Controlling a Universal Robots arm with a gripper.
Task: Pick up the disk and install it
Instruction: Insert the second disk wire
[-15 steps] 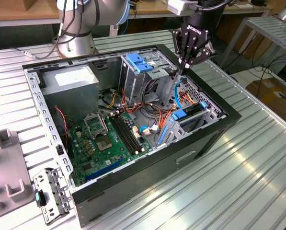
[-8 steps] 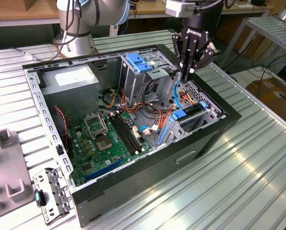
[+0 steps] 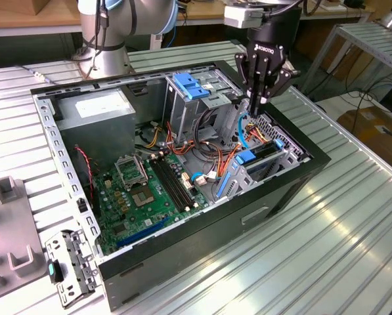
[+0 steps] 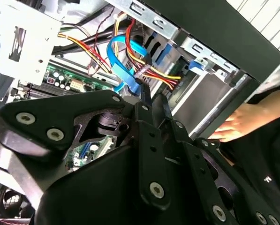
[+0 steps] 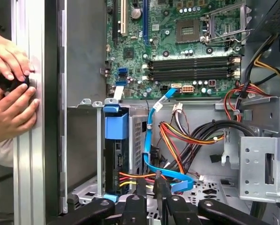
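Gripper (image 3: 257, 100) hangs over the open computer case (image 3: 281, 197), toward the exterior view's right, with its fingers (image 5: 140, 187) lowered inside. The fingers are pressed close together, tips at the blue cable (image 5: 151, 140) and the bundle of red, yellow and orange wires (image 5: 177, 140). Whether they nip the cable cannot be told.

Disk (image 5: 115, 164) sits on edge in the drive bay at the case's near right corner in the exterior view, its blue rail (image 3: 256, 156) showing at the top. It is just beside the gripper's fingertips, with the blue cable between them, and the gripper is not touching it.

Motherboard (image 3: 150, 190) lies on the case floor to the exterior view's left of the bay. A metal cage with a blue latch (image 3: 191, 86) stands at the far side.

In the first wrist view, a person's hands (image 5: 11, 93) hold a black knob beside the case.
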